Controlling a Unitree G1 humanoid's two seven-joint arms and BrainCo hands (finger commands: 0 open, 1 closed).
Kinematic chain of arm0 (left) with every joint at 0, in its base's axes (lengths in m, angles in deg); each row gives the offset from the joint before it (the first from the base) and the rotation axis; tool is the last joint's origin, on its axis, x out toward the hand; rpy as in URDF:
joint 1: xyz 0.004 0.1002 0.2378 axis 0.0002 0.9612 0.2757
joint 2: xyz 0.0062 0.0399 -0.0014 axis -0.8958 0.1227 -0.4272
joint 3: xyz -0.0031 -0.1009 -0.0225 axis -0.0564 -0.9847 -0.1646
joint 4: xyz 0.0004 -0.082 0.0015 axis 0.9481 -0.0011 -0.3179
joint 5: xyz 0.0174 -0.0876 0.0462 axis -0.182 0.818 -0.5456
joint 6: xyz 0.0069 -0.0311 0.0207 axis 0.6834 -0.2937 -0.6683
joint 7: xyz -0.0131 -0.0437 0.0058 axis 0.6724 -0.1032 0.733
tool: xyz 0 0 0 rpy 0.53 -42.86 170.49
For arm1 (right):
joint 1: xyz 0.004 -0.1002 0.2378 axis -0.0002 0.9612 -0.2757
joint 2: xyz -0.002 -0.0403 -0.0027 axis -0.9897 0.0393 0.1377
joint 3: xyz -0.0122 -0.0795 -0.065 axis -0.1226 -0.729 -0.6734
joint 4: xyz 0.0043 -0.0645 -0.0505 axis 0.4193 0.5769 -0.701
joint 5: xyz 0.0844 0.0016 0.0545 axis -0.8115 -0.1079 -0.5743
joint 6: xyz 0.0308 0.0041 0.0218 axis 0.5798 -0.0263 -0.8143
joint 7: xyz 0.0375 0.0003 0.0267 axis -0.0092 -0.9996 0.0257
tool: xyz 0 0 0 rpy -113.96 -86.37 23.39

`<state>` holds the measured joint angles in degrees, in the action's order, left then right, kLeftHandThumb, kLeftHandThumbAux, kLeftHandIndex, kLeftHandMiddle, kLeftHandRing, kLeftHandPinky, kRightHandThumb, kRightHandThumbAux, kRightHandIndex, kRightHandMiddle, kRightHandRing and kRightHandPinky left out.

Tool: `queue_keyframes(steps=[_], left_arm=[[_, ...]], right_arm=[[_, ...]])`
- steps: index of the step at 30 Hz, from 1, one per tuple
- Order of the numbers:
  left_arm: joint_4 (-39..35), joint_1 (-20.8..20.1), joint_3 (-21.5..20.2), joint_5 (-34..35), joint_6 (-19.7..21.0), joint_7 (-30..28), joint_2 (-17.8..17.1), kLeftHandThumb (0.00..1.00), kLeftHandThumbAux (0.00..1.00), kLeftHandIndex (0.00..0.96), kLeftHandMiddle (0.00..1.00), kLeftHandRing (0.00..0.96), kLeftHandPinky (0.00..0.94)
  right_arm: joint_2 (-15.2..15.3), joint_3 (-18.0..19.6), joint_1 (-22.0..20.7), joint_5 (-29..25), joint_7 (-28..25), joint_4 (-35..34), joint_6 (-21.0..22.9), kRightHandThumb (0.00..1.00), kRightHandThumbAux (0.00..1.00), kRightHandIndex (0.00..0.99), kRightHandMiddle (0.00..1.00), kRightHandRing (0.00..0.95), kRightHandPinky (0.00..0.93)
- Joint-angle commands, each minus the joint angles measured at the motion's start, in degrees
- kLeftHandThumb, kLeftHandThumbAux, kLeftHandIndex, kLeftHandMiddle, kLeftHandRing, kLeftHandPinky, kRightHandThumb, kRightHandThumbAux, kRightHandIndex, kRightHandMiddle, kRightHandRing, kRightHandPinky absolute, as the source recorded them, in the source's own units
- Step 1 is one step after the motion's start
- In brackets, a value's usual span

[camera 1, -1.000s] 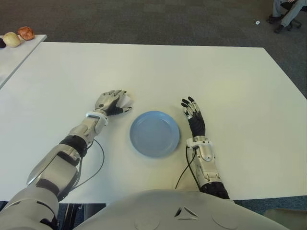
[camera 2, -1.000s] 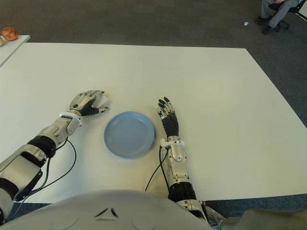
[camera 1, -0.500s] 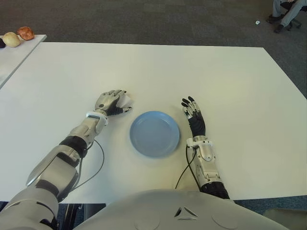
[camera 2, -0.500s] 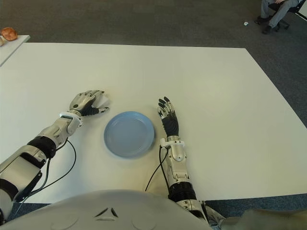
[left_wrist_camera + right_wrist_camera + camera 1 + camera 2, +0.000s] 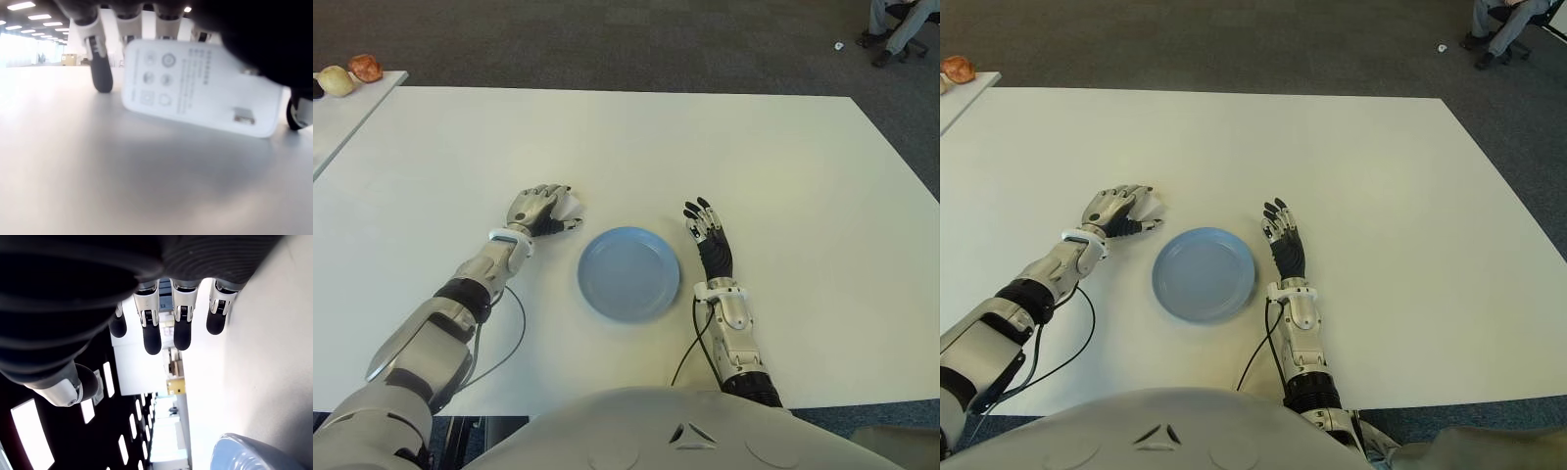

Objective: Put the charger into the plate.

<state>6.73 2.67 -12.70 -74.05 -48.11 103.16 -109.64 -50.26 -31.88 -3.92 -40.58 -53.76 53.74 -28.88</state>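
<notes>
Left hand (image 5: 540, 210) sits curled over the charger (image 5: 195, 85) on the table (image 5: 783, 157). In the wrist view the fingers (image 5: 100, 73) come down around the white block's far side and the palm is above it. The charger's lower edge looks tilted, one corner near the table, so it reads as gripped but barely, or not yet, lifted; contact with the table can't be confirmed either way.

Plate (image 5: 628, 272) is empty, just beside the left hand on its thumb side, toward the right hand. Right hand (image 5: 708, 238) shows on the plate's other side, fingers extended, holding nothing.

Judgement: step in hand is securing the grasp, then lift and a short carry.

How to do it well:
- Confirm thumb opposition before lifting. The block is smooth and flat-sided, so a fingers-only hold would likely let it pivot out.
- Lift straight up until it clears the plate's rim, then translate sideways. Dragging risks the charger catching the rim and shoving the plate.
- Keep the wrist level; the block already looks tilted in the hand.
- Release low, over the plate's middle, so it doesn't bounce or slide off the edge.
- Right hand should stay put, clear of the path.
</notes>
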Motion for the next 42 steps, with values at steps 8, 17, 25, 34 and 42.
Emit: queue_keyframes(steps=[8,17,25,34,42], left_arm=[[4.77,5.80,1.57,-1.55,1.78,1.84,1.00,0.668,0.532,0.411,0.604,0.613,0.594],[2.21,7.35,-0.20,0.17,5.56,3.28,3.18,0.743,0.687,0.442,0.799,0.798,0.827],[0.36,8.54,-1.65,0.48,5.16,4.66,2.84,0.750,0.695,0.443,0.844,0.842,0.844],[-1.20,9.31,-1.81,0.19,3.48,5.21,1.86,0.750,0.696,0.443,0.856,0.854,0.836],[-2.07,9.49,-1.31,-0.72,2.21,5.56,0.89,0.750,0.696,0.443,0.861,0.857,0.829]], right_arm=[[-1.00,-0.11,0.88,-0.22,-0.03,-1.04,2.13,0.000,0.491,0.054,0.170,0.119,0.051],[-1.03,-0.10,1.34,-0.41,-0.09,-2.23,2.76,0.000,0.488,0.054,0.176,0.124,0.054],[-1.08,-0.13,1.71,-0.53,-0.27,-2.77,2.88,0.000,0.485,0.053,0.173,0.121,0.048],[-1.30,-0.15,1.90,-0.42,-0.04,-2.94,2.79,0.000,0.480,0.055,0.175,0.122,0.047],[-1.43,-0.22,1.93,-0.28,0.15,-3.01,2.83,0.000,0.474,0.057,0.174,0.121,0.047]])
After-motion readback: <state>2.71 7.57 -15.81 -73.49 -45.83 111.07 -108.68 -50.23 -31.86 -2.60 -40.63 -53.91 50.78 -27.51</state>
